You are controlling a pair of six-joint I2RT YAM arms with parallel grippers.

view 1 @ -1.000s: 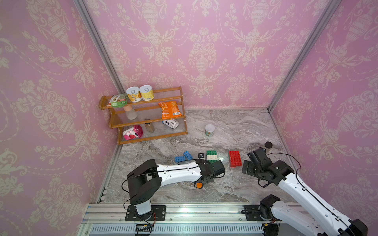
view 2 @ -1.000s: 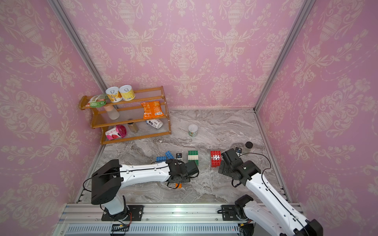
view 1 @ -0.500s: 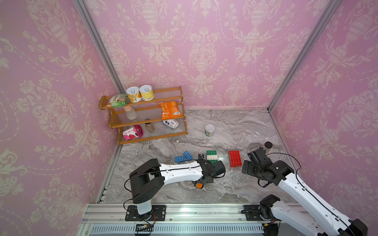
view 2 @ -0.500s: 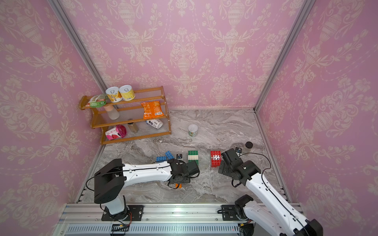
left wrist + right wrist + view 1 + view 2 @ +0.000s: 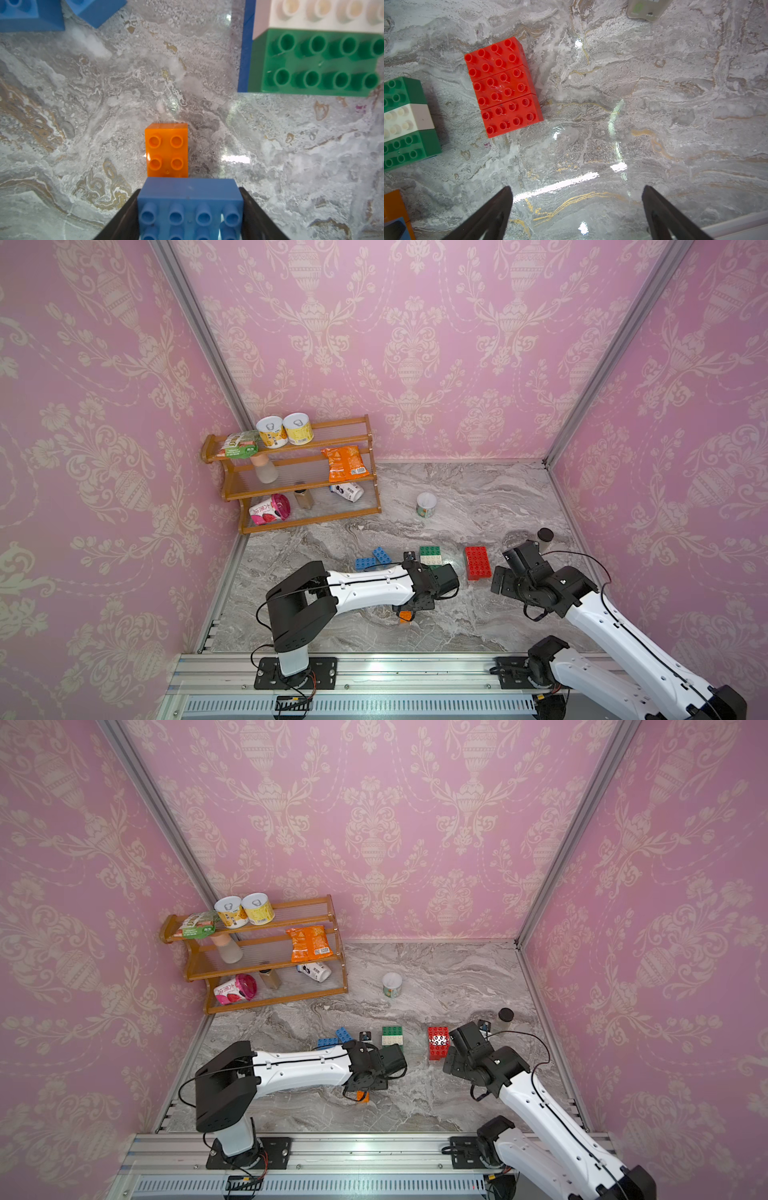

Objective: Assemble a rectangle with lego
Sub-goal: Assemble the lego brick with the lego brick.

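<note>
My left gripper (image 5: 188, 192) is shut on a blue 2x4 lego brick (image 5: 190, 207), studs facing the camera, held low over the marble. An orange 2x2 brick (image 5: 166, 150) lies just beyond the held brick; it shows in both top views (image 5: 405, 616) (image 5: 362, 1096). A green-white-green block (image 5: 430, 556) (image 5: 318, 60) sits on a blue base. Two loose blue bricks (image 5: 374, 559) lie left of it. A red block of three 2x4 bricks (image 5: 477, 563) (image 5: 503, 87) stands to the right. My right gripper (image 5: 577, 188) hangs open over bare marble beside the red block, holding nothing.
A wooden shelf rack (image 5: 299, 472) with tins and snack packets stands at the back left. A white tub (image 5: 426, 504) sits mid-table, and a dark-capped jar (image 5: 545, 536) stands near the right wall. Pink walls close three sides.
The left arm's elbow has edged slightly to the right. The bricks and the right arm are where they were.
</note>
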